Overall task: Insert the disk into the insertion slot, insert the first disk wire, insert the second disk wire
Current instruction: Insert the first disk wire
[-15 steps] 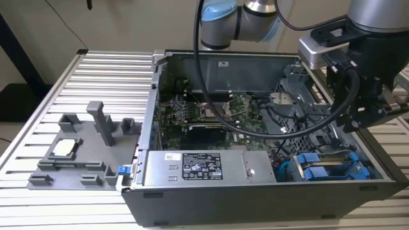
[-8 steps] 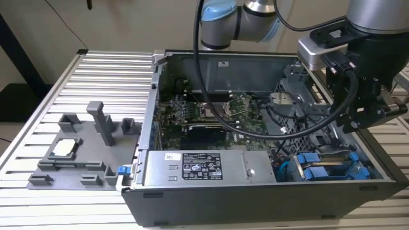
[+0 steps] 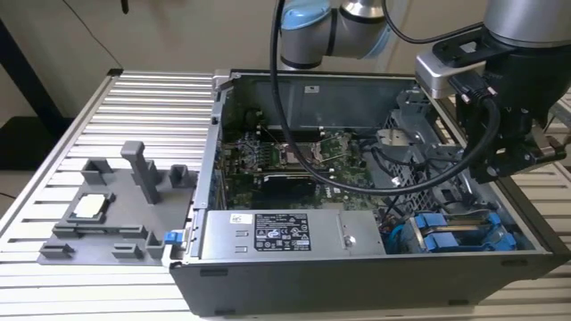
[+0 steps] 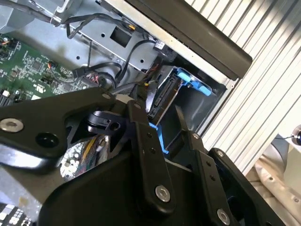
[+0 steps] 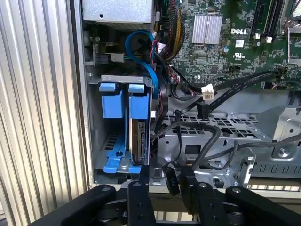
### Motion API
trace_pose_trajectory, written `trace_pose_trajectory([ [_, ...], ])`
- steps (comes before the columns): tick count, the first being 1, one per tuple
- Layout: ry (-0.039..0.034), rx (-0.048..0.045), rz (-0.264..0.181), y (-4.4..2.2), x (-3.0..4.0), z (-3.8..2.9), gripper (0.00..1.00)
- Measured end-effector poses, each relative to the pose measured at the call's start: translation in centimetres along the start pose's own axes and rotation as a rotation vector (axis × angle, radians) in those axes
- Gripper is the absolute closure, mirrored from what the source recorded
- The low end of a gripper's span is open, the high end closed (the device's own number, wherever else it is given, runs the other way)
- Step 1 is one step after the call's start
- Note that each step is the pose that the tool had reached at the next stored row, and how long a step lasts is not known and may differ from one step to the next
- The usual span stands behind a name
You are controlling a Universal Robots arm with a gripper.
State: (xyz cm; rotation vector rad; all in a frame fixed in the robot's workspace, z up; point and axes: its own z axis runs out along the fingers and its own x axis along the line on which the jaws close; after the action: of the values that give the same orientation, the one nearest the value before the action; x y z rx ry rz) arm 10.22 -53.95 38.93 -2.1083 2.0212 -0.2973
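Note:
The disk (image 5: 138, 141) stands on edge in a blue carrier (image 5: 139, 101) inside the insertion slot (image 5: 110, 140), a grey bay at the case's corner. A second blue carrier (image 5: 115, 101) sits beside it. In the exterior view the carriers (image 3: 450, 234) lie at the case's front right. My gripper (image 5: 164, 172) hovers just outside the bay's open end, open, its fingertips (image 5: 144, 181) apart. A loose black connector (image 5: 171, 180) lies in line with the gap; whether it touches a finger I cannot tell. The second wrist view shows the disk (image 4: 164, 96) beyond the gripper (image 4: 157, 109).
A silver power-supply box (image 3: 285, 233) fills the case's front. The green motherboard (image 3: 285, 160) lies behind it. A perforated cage (image 5: 225, 127) and tangled black wires (image 5: 211, 136) sit beside the bay, with a blue cable (image 5: 141, 52) looping above. A grey fixture tray (image 3: 107, 214) rests on the slatted table.

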Motion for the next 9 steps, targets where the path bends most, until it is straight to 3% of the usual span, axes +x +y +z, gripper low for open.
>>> trace_pose_trajectory([
  [2, 0.0000, 0.0000, 0.000, 0.00, 0.00, 0.00, 0.74],
  [4, 0.0000, 0.0000, 0.000, 0.00, 0.00, 0.00, 0.80],
  [9, 0.0000, 0.0000, 0.000, 0.00, 0.00, 0.00, 0.81],
])
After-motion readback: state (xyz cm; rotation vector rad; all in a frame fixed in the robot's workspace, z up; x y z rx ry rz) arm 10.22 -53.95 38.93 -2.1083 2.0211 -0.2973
